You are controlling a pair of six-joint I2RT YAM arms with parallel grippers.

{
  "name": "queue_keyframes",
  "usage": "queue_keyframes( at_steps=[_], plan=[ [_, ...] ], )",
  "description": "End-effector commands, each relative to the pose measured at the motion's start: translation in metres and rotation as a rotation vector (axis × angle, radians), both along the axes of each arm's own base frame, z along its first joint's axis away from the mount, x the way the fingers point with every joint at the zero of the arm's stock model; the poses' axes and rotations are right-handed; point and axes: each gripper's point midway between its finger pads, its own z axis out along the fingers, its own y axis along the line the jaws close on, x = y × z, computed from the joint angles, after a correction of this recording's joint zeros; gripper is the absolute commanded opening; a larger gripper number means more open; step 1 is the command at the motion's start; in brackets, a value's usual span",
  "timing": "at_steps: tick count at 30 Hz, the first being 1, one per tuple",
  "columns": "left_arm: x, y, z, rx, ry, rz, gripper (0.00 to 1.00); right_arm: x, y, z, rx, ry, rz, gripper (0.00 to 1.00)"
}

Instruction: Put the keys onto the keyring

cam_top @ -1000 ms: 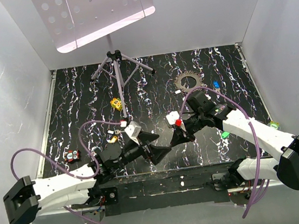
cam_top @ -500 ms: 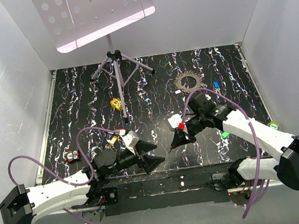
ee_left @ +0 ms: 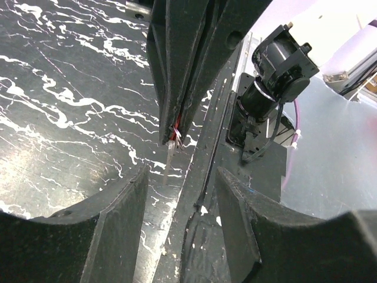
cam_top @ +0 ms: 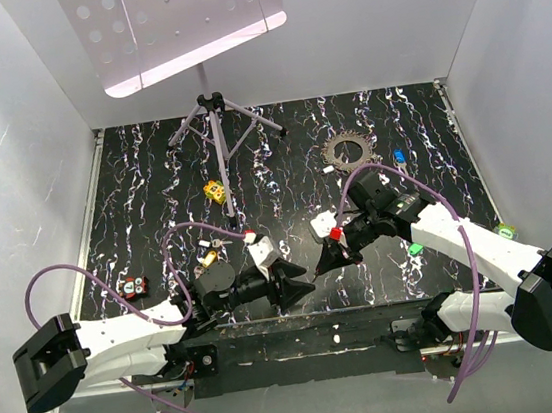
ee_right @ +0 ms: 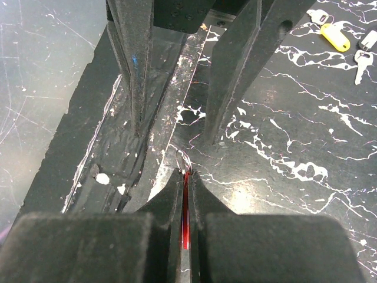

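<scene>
The short red wire [ee_right: 186, 227], clenched in the right end effector [ee_right: 185, 172], is best taken bare end first by the released left end effector [ee_left: 179, 177].

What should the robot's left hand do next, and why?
Probably ease the left gripper forward and close it gently on the thin metal bit. That bit pokes out of the right gripper, which is pinched shut on a red piece. The left fingers stand apart with nothing between them, lined up just short of it.
</scene>
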Motion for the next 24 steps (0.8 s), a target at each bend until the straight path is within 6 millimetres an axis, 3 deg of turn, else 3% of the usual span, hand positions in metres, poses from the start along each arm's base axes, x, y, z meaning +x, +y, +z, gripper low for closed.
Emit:
queue_keyframes(
  at_steps=[1, 9, 24],
  plan=[
    [0.0108, -0.0044, 0.0255, -0.064, -0.062, 0.036, 0.48, -0.0035, 0.0015, 0.0022, 0.02, 0.002, 0.012, 0.01],
    [0.0104, -0.0077, 0.0322, -0.09, -0.067, 0.027, 0.45, -0.0025, 0.0017, 0.0021, 0.017, 0.008, 0.005, 0.01],
    [0.0204, -0.0117, 0.0326, -0.079, -0.058, 0.07, 0.3, -0.0031, 0.0021, 0.0021, 0.015, 0.015, 0.004, 0.01]
  ],
)
